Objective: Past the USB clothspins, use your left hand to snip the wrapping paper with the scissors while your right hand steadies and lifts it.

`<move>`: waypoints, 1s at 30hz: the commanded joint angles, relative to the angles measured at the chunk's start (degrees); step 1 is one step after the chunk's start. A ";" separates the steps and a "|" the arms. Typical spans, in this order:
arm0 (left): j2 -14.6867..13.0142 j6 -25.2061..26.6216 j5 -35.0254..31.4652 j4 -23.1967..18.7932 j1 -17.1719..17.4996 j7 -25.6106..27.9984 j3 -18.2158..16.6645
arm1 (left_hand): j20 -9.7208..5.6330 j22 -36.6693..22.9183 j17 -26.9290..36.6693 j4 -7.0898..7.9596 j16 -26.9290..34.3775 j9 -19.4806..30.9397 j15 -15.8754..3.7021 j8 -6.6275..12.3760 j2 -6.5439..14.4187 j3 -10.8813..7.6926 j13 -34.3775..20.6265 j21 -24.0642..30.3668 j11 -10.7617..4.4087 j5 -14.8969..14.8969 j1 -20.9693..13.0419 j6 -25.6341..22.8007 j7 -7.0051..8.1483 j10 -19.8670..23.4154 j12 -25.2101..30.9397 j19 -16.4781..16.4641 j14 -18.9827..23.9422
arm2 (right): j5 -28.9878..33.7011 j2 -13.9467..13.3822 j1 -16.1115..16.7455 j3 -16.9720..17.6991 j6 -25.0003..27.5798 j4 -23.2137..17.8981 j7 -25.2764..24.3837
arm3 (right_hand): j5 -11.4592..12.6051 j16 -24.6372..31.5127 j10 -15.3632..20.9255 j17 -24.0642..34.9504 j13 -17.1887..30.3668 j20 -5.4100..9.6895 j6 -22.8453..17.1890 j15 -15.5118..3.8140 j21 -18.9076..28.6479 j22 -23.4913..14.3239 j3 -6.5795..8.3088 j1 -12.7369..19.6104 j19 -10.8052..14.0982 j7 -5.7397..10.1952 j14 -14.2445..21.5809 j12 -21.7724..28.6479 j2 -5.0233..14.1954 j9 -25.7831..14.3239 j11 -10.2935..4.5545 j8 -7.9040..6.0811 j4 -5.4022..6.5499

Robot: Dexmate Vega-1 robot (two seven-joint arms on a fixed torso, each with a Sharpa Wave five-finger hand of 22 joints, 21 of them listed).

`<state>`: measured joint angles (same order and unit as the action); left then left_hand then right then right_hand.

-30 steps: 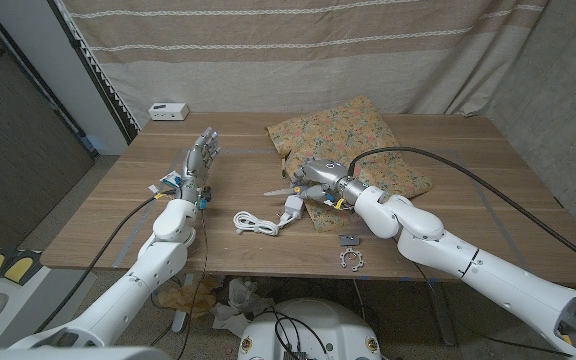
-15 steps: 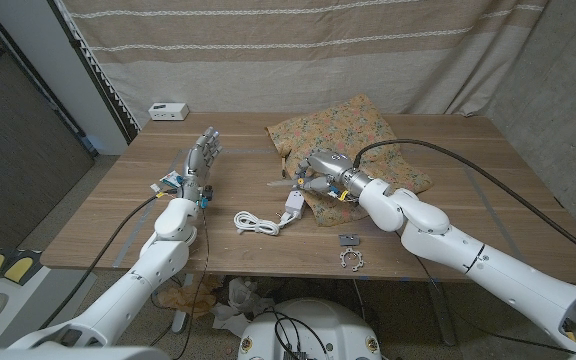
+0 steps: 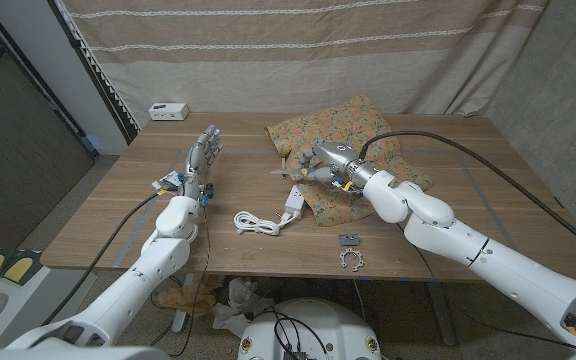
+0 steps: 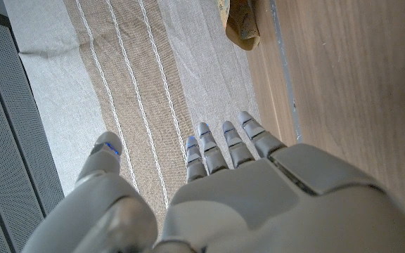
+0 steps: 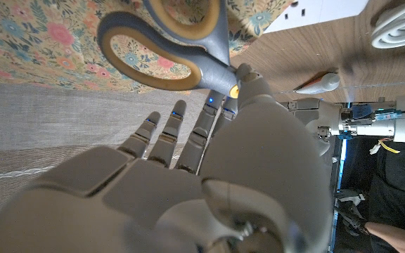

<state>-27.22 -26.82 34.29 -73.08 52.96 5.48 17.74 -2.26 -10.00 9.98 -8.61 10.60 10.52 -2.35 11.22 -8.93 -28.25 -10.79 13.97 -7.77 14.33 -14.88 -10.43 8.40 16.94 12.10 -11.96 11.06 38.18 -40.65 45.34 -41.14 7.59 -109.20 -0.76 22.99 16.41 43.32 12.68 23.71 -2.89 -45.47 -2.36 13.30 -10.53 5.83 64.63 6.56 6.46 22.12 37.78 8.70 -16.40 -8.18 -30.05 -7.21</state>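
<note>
Where the right hand covers the scissors, the head view hides most of them; the right wrist view shows grey-and-yellow handles against its fingers, grip uncertain. This hand sits over the near-left edge of the floral wrapping paper. Well left of the paper, the left hand is raised, fingers straight and apart, holding nothing. Near the paper's front edge lie a white power strip, its coiled cord and small clips.

Grey-yellow scissors lifted over floral wrapping paper.
</note>
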 commanded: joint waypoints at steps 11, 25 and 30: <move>-0.57 1.88 -0.79 -0.14 -1.42 -0.08 0.77 | -2.19 -0.18 0.10 0.08 0.15 0.24 -6.23 0.01 0.39 0.30 -0.28 -0.28 -0.25 0.31 -0.11 0.22 0.31 0.94 0.05 -0.69 0.33 | -4.27 0.61 -0.11 2.94 0.95 1.33 -6.06 | 0.11 0.47 10.86 0.29 1.28 -0.33 -4.45 -9.66 -0.35 -0.20 0.26 1.11 0.25 3.15 1.01 0.64 1.03 0.08 -4.01 -0.38 0.17; -1.25 4.27 -2.16 -4.27 -0.70 2.89 1.00 | -2.31 -0.19 0.11 0.02 0.50 0.25 -6.50 0.74 0.60 0.32 -0.30 -0.51 -0.35 0.35 -0.33 -1.85 0.37 2.81 0.64 -1.42 1.61 | -10.37 -0.20 0.77 6.05 -1.52 1.43 -9.01 | -0.14 0.61 11.17 0.46 1.13 -0.50 -4.53 -9.71 -0.25 -0.17 0.31 1.63 0.97 2.52 1.43 0.66 1.00 0.45 -3.85 -0.34 0.06; -1.10 4.69 -1.97 -4.46 -0.81 2.82 1.12 | -2.34 -0.19 0.11 0.01 0.49 0.25 -6.48 0.91 0.66 0.30 -0.31 -0.60 -0.41 0.35 -0.40 -2.42 0.37 2.98 0.66 -1.48 1.73 | -12.64 -0.86 1.25 6.85 -3.02 1.31 -8.94 | -0.21 0.72 11.34 0.52 1.14 -0.51 -4.39 -9.68 -0.23 -0.17 0.33 1.67 1.13 2.39 1.68 0.73 1.07 0.53 -3.87 -0.27 0.10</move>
<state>-27.93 -23.69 32.72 -75.11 51.88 7.18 18.66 -2.16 -10.00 9.98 -8.61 10.83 10.52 -2.35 11.69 -8.63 -28.26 -10.79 13.74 -8.18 14.33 -15.18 -12.29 8.80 19.40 12.32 -13.10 12.10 30.44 -40.51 45.82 -36.14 7.36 -108.11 -8.29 22.72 16.74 43.32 12.93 23.71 -3.29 -45.69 -2.57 13.30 -10.53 5.83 64.64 6.97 6.24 23.35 38.20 8.69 -15.59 -8.18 -30.07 -7.21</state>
